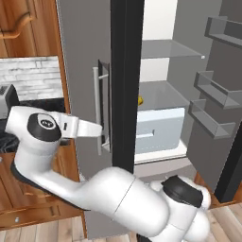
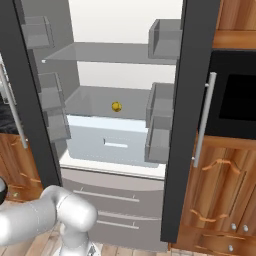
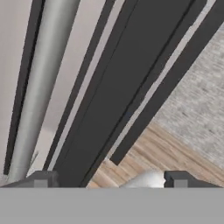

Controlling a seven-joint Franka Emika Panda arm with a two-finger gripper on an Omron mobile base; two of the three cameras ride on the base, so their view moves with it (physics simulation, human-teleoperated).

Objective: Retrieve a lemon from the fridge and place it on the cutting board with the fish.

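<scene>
I see the fridge (image 2: 120,115) standing open, the lemon (image 2: 116,106) alone on its middle shelf, half hidden by the door edge (image 1: 126,85) from my left camera. My gripper (image 3: 111,179) has its fingers spread, empty, beside the bar handle (image 1: 96,109).

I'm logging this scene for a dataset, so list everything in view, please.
fridge: one, light grey, both doors swung open, dark door edges.
lemon: one, yellow, on the grey middle shelf inside the fridge.
crisper drawer: one, pale, under that shelf.
door bins: several, grey, on the inner faces of both doors.
bar handles: two, silver, upright on the door fronts.
cabinets: brown wood, either side of the fridge.
oven window: one, black, right of the fridge.
gripper: one, dark jaws apart, beside the left door's handle, holding nothing.
</scene>
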